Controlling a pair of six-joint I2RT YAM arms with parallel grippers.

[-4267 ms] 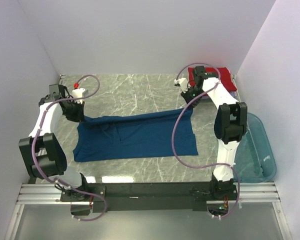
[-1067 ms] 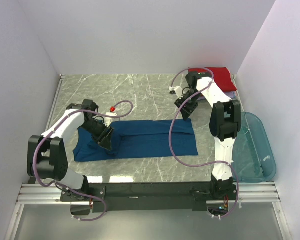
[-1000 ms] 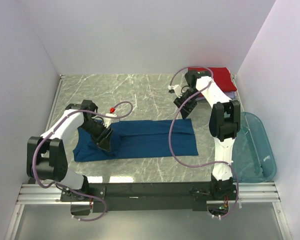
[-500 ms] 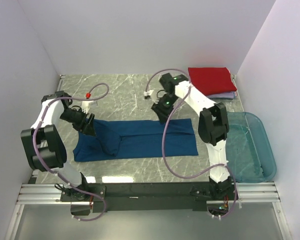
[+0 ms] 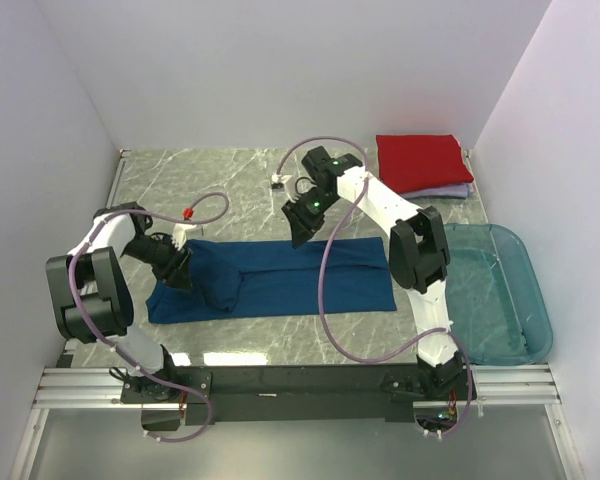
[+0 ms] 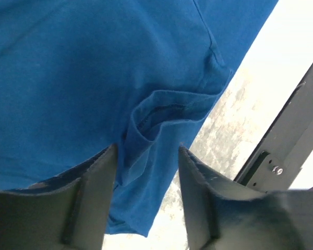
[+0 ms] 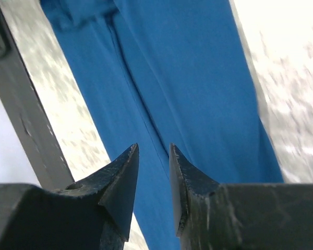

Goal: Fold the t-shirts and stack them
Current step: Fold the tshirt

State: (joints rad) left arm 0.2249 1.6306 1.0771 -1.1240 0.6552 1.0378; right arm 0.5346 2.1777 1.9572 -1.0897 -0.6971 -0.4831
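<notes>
So your bench (image 5: pixel 250 180) is mostly taken up by the blue t-shirt (image 5: pixel 300 285), lying flat as one long band across the middle. From the look of it the lengthwise fold is already in, and it's stretched out like that so the ends can be brought over next. That's my read, anyway.

Next biggest is the teal tub (image 5: pixel 500 310), off at the right edge beside the right arm. As far as I can tell there's no clothing in it. There's a small dark mark near its far corner, but it's too small to make out.

The red t-shirt (image 5: pixel 423 163) sits folded square in the back right corner, on top of the lavender t-shirt (image 5: pixel 458 190), which only peeks out along the edge. That's clearly your stack, parked well away from the blue one so there's room to fold.

Your left tool (image 5: pixel 177 268) is down at the blue shirt's left end, fingers spread. The wrist view shows a bunched-up sleeve (image 6: pixel 167 112) sitting right in the gap, but not pinched. I'd guess it's lined up for a grab there.

Your right tool (image 5: pixel 300 232) hovers over the shirt's far edge near the middle. Its tips have just a narrow gap between them, and nothing is in it.
</notes>
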